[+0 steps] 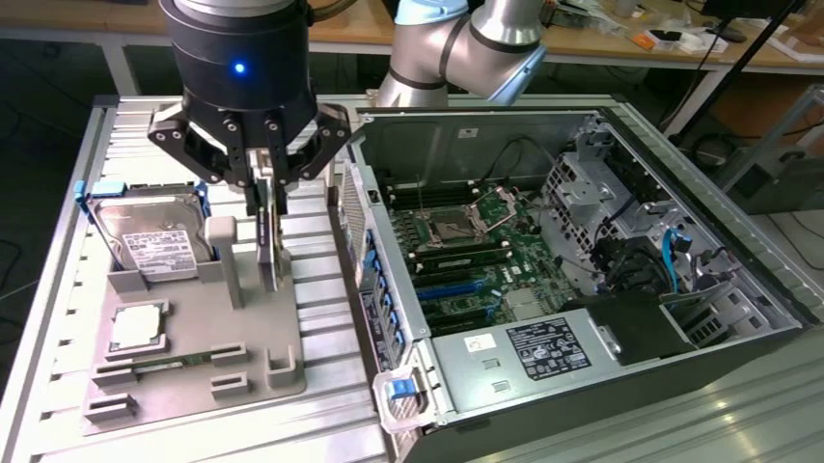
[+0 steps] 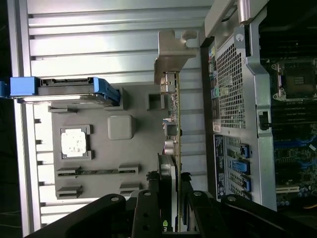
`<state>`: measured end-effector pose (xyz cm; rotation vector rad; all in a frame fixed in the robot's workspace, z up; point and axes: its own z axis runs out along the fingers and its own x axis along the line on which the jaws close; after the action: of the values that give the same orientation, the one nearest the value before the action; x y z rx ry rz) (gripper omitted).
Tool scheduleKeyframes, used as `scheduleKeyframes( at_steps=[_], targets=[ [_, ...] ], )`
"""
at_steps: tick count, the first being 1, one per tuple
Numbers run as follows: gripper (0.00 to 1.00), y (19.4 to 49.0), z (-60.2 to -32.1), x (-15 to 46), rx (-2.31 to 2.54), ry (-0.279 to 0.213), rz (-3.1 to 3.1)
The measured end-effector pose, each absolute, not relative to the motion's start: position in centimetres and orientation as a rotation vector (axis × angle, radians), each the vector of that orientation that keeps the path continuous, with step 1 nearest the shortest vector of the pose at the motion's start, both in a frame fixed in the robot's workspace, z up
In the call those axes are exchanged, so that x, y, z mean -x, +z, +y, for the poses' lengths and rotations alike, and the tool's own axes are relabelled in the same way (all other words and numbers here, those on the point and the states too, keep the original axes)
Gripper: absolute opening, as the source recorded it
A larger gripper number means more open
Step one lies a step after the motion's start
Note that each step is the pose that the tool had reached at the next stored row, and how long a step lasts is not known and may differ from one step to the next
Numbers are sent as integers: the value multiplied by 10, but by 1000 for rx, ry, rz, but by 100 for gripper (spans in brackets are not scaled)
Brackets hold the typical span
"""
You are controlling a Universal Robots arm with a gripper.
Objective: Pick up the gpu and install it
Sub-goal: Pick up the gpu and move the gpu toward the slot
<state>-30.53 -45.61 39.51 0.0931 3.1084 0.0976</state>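
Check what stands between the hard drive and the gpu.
A grey upright post of the holder tray stands between the hard drive and the gpu, as the exterior view shows.

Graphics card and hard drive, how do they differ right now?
The graphics card stands on edge, clamped in the tool; the hard drive leans untouched in its slot. The graphics card is a thin board with a silver end bracket; the hard drive is a thicker silver box in a blue frame. Both are at the gray holder.
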Motion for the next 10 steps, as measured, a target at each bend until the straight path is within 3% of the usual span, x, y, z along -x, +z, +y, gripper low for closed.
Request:
scheduleKeyframes(
  at_steps=[10],
  targets=[
    [27,400,-456,305,-93,97,3108]
  ],
)
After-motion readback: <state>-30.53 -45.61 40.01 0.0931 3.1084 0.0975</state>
